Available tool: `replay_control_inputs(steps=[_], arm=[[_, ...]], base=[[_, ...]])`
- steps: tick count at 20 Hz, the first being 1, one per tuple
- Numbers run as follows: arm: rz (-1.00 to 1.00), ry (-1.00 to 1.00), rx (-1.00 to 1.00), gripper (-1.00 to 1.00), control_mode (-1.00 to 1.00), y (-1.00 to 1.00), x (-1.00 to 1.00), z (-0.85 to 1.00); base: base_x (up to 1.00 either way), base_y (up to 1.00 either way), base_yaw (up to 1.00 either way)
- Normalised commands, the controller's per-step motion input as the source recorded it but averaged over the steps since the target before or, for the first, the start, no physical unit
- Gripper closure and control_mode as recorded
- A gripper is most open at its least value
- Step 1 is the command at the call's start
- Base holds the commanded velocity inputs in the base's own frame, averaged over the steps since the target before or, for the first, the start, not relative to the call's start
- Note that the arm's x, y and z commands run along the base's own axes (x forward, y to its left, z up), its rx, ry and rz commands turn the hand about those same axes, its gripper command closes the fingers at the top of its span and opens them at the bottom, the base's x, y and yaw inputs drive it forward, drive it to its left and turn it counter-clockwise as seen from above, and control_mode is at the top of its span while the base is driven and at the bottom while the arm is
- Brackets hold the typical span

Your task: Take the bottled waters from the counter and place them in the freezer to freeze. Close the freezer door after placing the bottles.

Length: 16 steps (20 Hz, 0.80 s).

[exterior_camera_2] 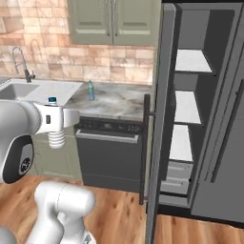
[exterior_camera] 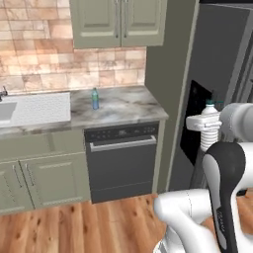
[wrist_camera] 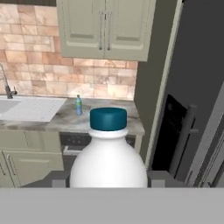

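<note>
Dishwasher [exterior_camera: 122, 160] under counter [exterior_camera: 123, 106], beside open freezer door [exterior_camera_2: 159, 143].

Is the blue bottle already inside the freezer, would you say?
No, the blue bottle stands on the counter, left of the open freezer.

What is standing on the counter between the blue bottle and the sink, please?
Nothing: in the left base view, the counter is bare marbled stone between the blue bottle and the sink.
</note>
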Motion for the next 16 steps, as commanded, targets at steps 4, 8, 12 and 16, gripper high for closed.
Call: replay_control_inputs(steps=[4,8,12,16], arm=[[0.00,0.00,0.00,1.00,1.00,0.00,0.00,0.00],[0.00,0.00,0.00,1.00,1.00,0.00,0.00,0.00],[0.00,0.00,0.00,1.00,1.00,0.00,0.00,0.00],[0.00,0.00,0.00,1.00,1.00,0.00,0.00,0.00]], base=[[0.00,-0.87,0.00],[0.00,-0.86,0.02],[0.00,-0.65,0.01],[0.00,-0.47,0.00]])
